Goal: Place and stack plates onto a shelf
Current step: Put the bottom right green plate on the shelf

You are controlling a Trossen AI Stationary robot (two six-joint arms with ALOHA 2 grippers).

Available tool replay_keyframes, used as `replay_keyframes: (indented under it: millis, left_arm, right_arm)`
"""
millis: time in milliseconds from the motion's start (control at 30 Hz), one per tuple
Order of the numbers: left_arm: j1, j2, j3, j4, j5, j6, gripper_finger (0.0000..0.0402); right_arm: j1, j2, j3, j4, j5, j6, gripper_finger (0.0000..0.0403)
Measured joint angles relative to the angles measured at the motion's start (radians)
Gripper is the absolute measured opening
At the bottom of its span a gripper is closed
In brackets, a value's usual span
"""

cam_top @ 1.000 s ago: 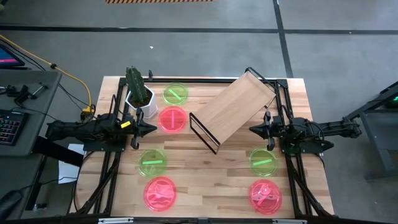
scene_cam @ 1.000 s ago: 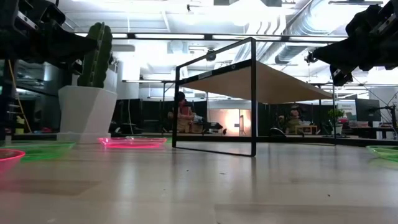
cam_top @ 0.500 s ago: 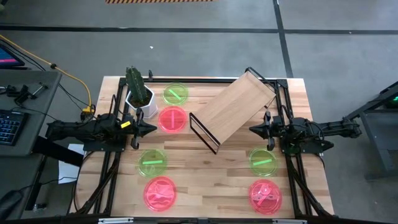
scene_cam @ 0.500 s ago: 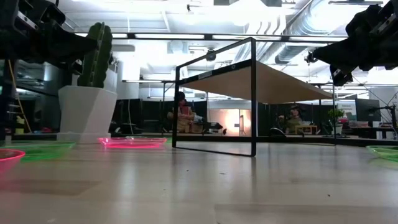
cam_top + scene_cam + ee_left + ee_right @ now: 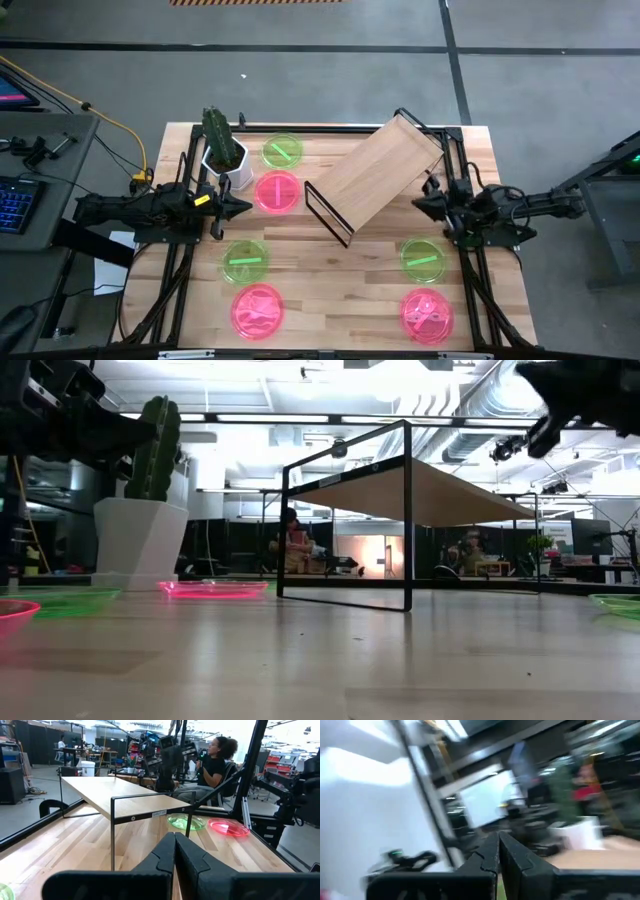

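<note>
Several small round plates lie flat on the wooden table: green (image 5: 283,152) and pink (image 5: 278,191) at the far left, green (image 5: 245,261) and pink (image 5: 258,310) at the near left, green (image 5: 424,259) and pink (image 5: 427,313) at the near right. The shelf (image 5: 378,176), a plywood board on a thin black wire frame, stands askew at the far middle. My left gripper (image 5: 248,208) hovers shut at the table's left, pointing level at the shelf (image 5: 125,795). My right gripper (image 5: 418,204) hovers shut at the table's right, tipped upward, high in the low view (image 5: 535,375).
A white pot with a cactus (image 5: 225,150) stands at the far left, beside the green plate. Black frame rails (image 5: 455,160) run along the table's edges. A person (image 5: 215,760) sits beyond the table. Bare wood lies in the near middle (image 5: 340,290).
My right gripper has risen and tipped its fingers upward, drawing back slightly toward the table's right edge; it stays shut. The plates and the shelf have kept their places.
</note>
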Motion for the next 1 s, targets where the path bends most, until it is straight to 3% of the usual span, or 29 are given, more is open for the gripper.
replay_keyframes:
  millis: [233, 400, 500, 600, 700, 1000]
  left_arm:
    - [0.000, 0.000, 0.000, 0.000, 0.000, 0.000, 0.0001]
    - [0.000, 0.000, 0.000, 0.000, 0.000, 0.000, 0.0001]
    - [0.000, 0.000, 0.000, 0.000, 0.000, 0.000, 0.0001]
    - [0.000, 0.000, 0.000, 0.000, 0.000, 0.000, 0.0001]
    - [0.000, 0.000, 0.000, 0.000, 0.000, 0.000, 0.0001]
    - [0.000, 0.000, 0.000, 0.000, 0.000, 0.000, 0.0001]
  right_arm:
    - [0.073, 0.205, 0.126, -0.009, -0.039, -0.002, 0.0000]
    - [0.111, 0.334, 0.297, -0.360, -0.051, 0.085, 0.0000]
    - [0.127, 0.406, 0.411, -0.630, -0.055, 0.282, 0.0000]
    - [0.163, 0.477, 0.484, -0.788, -0.085, 0.478, 0.0000]
    - [0.233, 0.549, 0.508, -0.859, -0.116, 0.739, 0.0000]
    - [0.566, 0.816, 0.508, -1.026, -0.079, 1.366, 0.0000]
